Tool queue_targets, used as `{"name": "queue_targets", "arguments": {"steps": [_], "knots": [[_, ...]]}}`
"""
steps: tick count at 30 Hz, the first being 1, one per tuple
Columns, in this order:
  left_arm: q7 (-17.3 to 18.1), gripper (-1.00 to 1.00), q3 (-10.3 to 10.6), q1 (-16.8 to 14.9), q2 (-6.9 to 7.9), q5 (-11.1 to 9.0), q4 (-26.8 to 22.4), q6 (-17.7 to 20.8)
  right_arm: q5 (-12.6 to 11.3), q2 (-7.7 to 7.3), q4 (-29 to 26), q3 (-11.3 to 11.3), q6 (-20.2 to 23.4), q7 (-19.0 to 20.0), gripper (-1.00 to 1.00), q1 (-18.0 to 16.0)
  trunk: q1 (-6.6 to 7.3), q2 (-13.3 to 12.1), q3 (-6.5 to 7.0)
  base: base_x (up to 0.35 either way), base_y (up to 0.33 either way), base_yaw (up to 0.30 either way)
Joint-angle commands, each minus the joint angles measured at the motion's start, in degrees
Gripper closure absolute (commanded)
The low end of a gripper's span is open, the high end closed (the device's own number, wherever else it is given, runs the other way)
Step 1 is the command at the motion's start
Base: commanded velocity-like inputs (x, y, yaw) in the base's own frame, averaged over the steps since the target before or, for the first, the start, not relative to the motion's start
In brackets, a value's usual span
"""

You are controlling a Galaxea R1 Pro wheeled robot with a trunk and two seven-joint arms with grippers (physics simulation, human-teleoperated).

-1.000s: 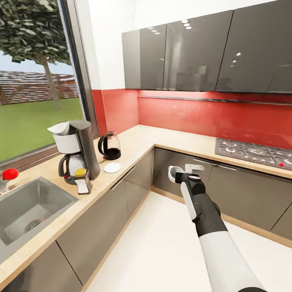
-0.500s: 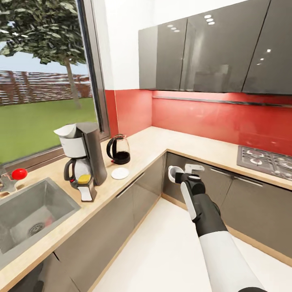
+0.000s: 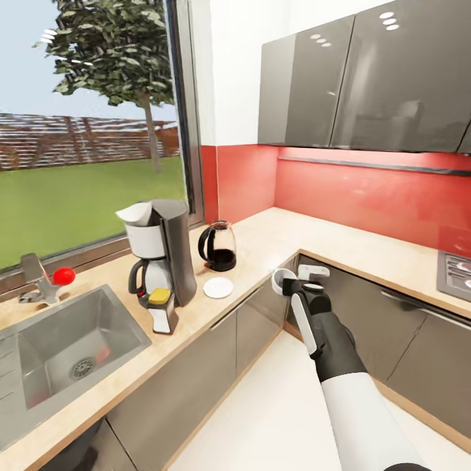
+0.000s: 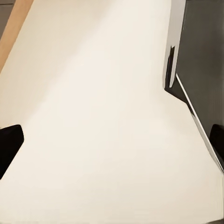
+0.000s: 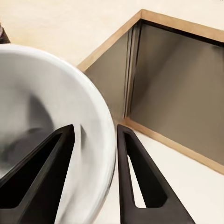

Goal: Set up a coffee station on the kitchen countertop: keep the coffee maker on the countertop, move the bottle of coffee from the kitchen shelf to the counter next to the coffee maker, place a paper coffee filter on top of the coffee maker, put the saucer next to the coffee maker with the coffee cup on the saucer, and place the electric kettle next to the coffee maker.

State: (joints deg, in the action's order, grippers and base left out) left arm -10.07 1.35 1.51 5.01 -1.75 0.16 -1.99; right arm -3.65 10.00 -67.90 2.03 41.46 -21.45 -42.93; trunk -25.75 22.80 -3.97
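In the head view the dark coffee maker (image 3: pixel 163 252) stands on the wooden countertop (image 3: pixel 314 242) by the window, with a white paper filter (image 3: pixel 136 212) in its top. A small container with a yellow top (image 3: pixel 161 302) lies at its foot. The electric kettle (image 3: pixel 218 246) stands beside it, and the white saucer (image 3: pixel 218 287) lies in front of the kettle. My right gripper (image 3: pixel 292 282) hangs over the floor before the counter corner, shut on the rim of the white coffee cup (image 5: pixel 51 107), one finger inside it. My left gripper (image 4: pixel 112 142) is open over bare floor.
A steel sink (image 3: pixel 65 340) and a tap with a red knob (image 3: pixel 63 276) sit along the counter to the left of the coffee maker. Grey base cabinets (image 3: pixel 196 366) line the floor (image 3: pixel 275 405). Glossy wall cabinets (image 3: pixel 366 78) hang overhead; a hob (image 3: pixel 458 265) lies far right.
The whole view has swung, so the coffee maker, kettle and saucer sit further right and nearer in the picture. My right arm with the cup keeps its place in the picture.
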Motion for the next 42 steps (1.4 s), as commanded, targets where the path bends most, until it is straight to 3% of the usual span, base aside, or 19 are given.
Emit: {"name": "queue_targets", "arguments": {"steps": [1,19,30,42], "knots": [[-0.1,-1.00,0.1,0.0,0.00,-0.2,0.0,-0.2,-0.4,0.00,0.0,0.1,0.2,-0.4,1.00,-0.1,-0.04,0.1,-0.11,0.002,0.000,0.277],[-0.1,-1.00,0.1,0.0,-0.05,-0.2,-0.1,-0.2,-0.4,0.00,0.0,0.1,0.2,-0.4,1.00,-0.1,-0.04,0.1,-0.11,0.031,-0.014,0.277],[-0.1,-1.00,0.1,0.0,-0.09,-0.2,-0.1,-0.2,-0.4,0.00,0.1,0.2,0.2,-0.4,1.00,-0.1,-0.04,0.1,-0.11,0.203,-0.194,0.277],[-0.1,-1.00,0.1,0.0,-0.09,-0.2,-0.3,-0.2,-0.3,0.00,0.2,0.2,0.2,-0.4,1.00,-0.1,-0.04,0.1,-0.11,0.006,-0.241,0.277]]}}
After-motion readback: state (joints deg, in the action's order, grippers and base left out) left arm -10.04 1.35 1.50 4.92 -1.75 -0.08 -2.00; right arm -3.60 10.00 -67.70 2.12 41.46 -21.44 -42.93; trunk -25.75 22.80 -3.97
